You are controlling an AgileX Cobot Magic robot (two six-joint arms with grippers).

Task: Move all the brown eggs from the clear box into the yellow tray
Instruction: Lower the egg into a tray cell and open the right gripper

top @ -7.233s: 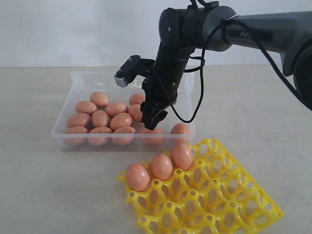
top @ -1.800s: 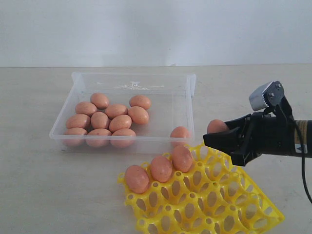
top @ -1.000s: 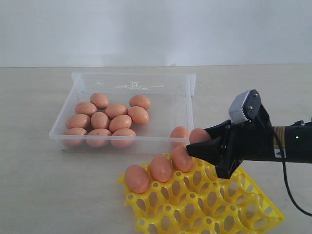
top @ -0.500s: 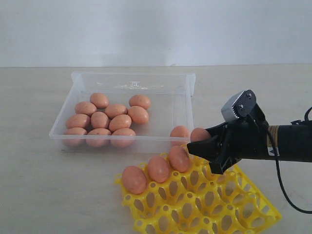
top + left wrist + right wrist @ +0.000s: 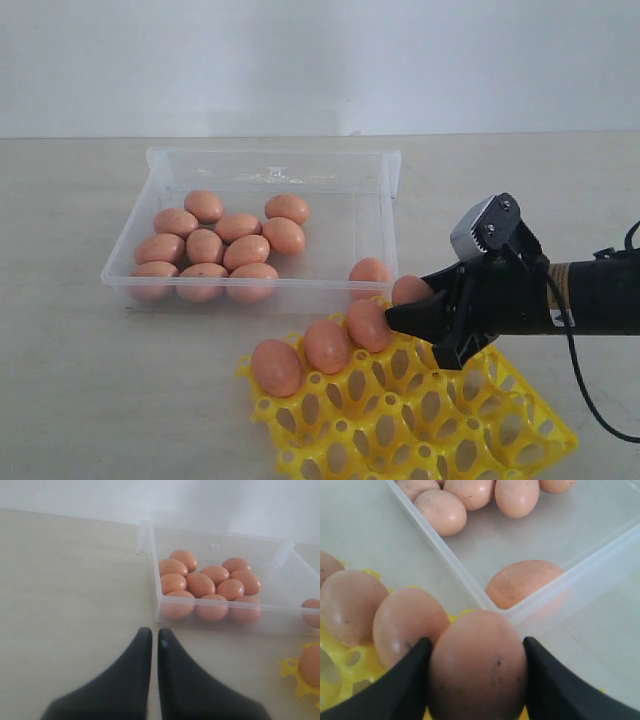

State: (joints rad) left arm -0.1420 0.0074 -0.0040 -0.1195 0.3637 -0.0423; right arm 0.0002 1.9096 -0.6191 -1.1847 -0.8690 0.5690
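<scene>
My right gripper (image 5: 418, 312) is shut on a brown egg (image 5: 409, 290) (image 5: 476, 667), low over the back corner of the yellow tray (image 5: 470, 430), right beside the third of three eggs (image 5: 326, 345) seated along the tray's back row. The clear box (image 5: 250, 170) behind holds several more brown eggs (image 5: 228, 243) bunched at its left, plus one lone egg (image 5: 370, 270) (image 5: 522, 582) in its near right corner. My left gripper (image 5: 151, 636) is shut and empty, hovering over bare table in front of the box (image 5: 280, 555); it does not show in the exterior view.
The beige table (image 5: 70, 380) carries only the box and tray. A pale wall (image 5: 300, 60) runs behind. The box's near wall (image 5: 445, 555) stands just beyond the held egg.
The right gripper carried the egg from the tray's right side leftward and down over the tray's back corner. The tray shifted slightly left.
</scene>
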